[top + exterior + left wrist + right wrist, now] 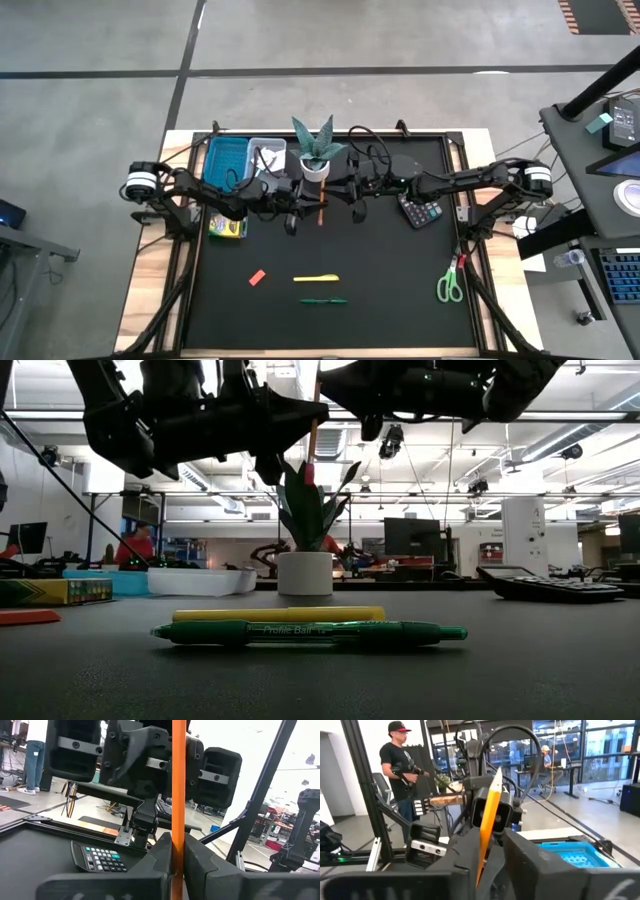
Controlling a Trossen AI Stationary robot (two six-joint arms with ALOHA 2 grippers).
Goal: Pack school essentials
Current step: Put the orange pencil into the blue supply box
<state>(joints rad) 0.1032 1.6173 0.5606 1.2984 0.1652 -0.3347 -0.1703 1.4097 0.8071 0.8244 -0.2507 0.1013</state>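
Observation:
An orange pencil (322, 208) stands nearly upright in the air in front of the plant, point up (498, 770). My left gripper (176, 857) and my right gripper (487, 862) come at it level from opposite sides, and the left is shut on it, the right open around it. A yellow pen (316, 278), a green pen (323, 300) and a red eraser (257, 278) lie flat on the black mat. The green-handled scissors (450, 285) lie at the mat's right edge. The yellow crayon box (228, 228) lies at its left edge. The white patterned packet is in the clear container. My left gripper pinches the orange pencil's shaft (178, 827) between its two fingers, coming level from the table's left and lying across it. The pencil is lifted clear and stands upright. My right gripper has the shaft (485, 837) between its two fingers, coming level from the table's right, across the pencil. The pencil's point rises above the fingers, slightly tilted.
A spiky plant in a white pot (317, 152) stands just behind the grippers. A teal tray (226, 160) and a clear container (266, 153) sit at the far left. A calculator (420, 210) lies under the right arm. A person (402, 775) stands beyond the table.

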